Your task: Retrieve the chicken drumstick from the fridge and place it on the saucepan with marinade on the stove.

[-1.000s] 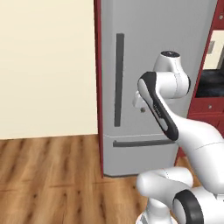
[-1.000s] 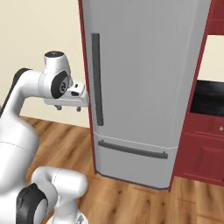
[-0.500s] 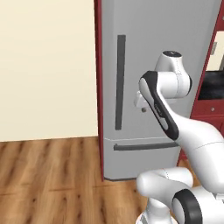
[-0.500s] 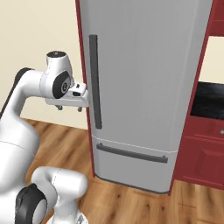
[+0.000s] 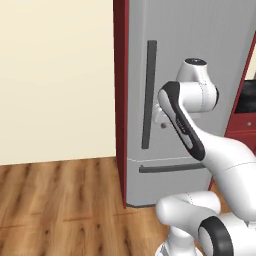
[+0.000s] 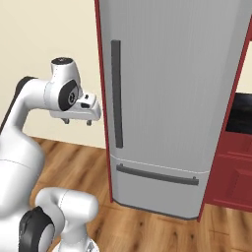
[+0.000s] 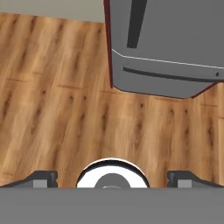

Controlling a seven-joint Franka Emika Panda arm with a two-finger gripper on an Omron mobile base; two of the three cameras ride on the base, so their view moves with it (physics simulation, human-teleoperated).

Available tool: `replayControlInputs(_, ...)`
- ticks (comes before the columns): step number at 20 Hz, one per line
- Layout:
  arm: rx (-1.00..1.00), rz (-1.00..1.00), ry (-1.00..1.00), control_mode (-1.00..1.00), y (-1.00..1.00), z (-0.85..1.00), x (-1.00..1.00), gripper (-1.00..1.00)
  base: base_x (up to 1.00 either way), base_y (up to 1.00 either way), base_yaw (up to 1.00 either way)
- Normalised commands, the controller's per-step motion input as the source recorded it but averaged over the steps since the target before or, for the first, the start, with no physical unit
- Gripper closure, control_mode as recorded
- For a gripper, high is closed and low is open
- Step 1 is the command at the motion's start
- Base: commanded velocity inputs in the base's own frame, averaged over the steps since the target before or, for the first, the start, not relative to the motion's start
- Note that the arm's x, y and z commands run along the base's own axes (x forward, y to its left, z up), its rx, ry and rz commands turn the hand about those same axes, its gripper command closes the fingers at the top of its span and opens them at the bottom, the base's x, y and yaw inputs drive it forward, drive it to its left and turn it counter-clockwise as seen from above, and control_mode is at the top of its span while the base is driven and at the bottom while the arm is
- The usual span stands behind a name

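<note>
the claw (image 6: 77, 121) hung wide open and empty, fingers pointing at the floor. the fridge (image 6: 172, 98) stood shut just beyond it, the long upright door handle (image 6: 116, 93) ahead; the drumstick was presumably inside, unseen.

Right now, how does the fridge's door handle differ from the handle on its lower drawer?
The door handle runs vertically up the upper door of the fridge; the drawer handle lies horizontally across the lower drawer. The door handle sits near the door's left edge, while the drawer handle spans most of the drawer's width. Both are dark, straight bars on closed grey fronts, and the gripper touches neither.
</note>
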Motion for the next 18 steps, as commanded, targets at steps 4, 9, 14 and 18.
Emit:
replayControlInputs(4, 0.0, 0.0, 0.0, 1.0, 0.0, 0.0, 0.0, -1.0, 0.0, 0.0, 0.0)
replayControlInputs(9, 0.0, 0.0, -0.07, -1.0, 0.06, 0.0, 0.11, -1.0, 0.0, 0.0, 0.0)
replayControlInputs(14, 0.01, 0.0, -0.4, -1.0, -0.12, 0.16, 0.04, -1.0, 0.0, 0.0, 0.0)
replayControlInputs(18, 0.01, 0.0, -0.44, -1.0, -0.14, 0.23, 0.03, -1.0, 0.0, 0.0, 0.0)
